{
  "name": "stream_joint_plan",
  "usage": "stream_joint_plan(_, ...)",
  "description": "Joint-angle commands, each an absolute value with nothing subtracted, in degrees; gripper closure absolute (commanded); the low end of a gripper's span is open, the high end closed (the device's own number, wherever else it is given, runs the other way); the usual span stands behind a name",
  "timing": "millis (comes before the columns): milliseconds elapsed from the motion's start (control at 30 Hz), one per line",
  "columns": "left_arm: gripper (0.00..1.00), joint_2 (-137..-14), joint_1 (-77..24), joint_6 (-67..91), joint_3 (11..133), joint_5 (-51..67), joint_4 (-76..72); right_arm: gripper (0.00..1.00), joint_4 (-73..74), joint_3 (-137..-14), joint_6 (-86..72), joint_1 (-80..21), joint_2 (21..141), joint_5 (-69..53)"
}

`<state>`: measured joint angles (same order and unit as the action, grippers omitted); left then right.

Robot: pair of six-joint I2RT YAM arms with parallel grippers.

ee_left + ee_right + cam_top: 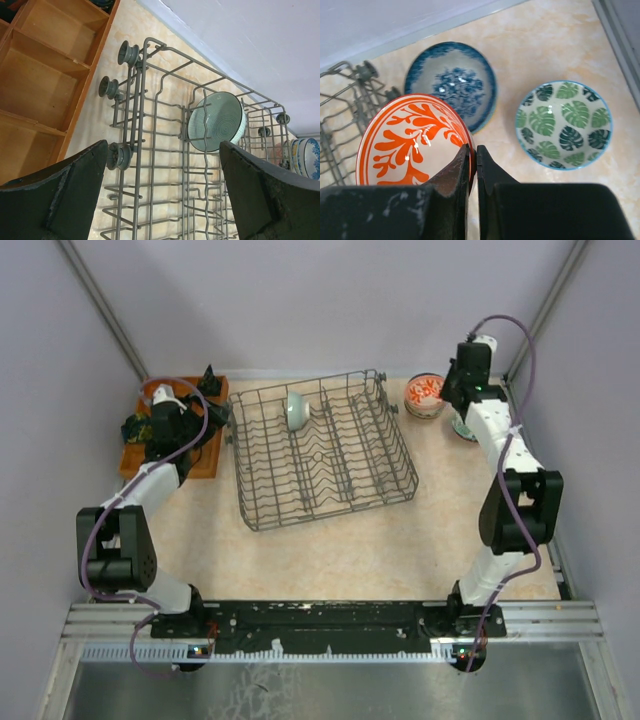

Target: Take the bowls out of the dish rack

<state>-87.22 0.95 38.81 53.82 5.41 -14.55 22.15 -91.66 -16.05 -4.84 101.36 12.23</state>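
Table [330,560]: beige marbled top, pale lilac walls [320,300] on three sides. Dish rack [330,512]: centre, with one pale green bowl [296,410] on edge among its far tines. Left gripper [162,150]: released, facing the rack's left end. Right gripper [472,152]: clenched at the red-and-white bowl [410,140] rim, far right; it grasps the bowl.

Probably a lab: bare enclosure walls [300,300], aluminium mounting rail [560,620].
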Motion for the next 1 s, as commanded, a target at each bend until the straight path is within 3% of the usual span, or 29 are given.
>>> stream_joint_plan(0,0.02,-87.8,0.6,39.2,56.4,6.3,-15.7,1.0,15.2,-89.4,-21.0,-0.8,95.4,7.2)
stream_joint_plan(367,0.03,-87.0,0.0,39.1,56.8,6.0,-15.6,1.0,8.1,-79.9,-27.7,10.7,90.4,4.9)
stream_joint_plan(967,0.03,-87.2,-1.2,39.2,57.6,5.5,-15.6,1.0,2.2,-73.0,-29.4,16.7,92.4,9.3)
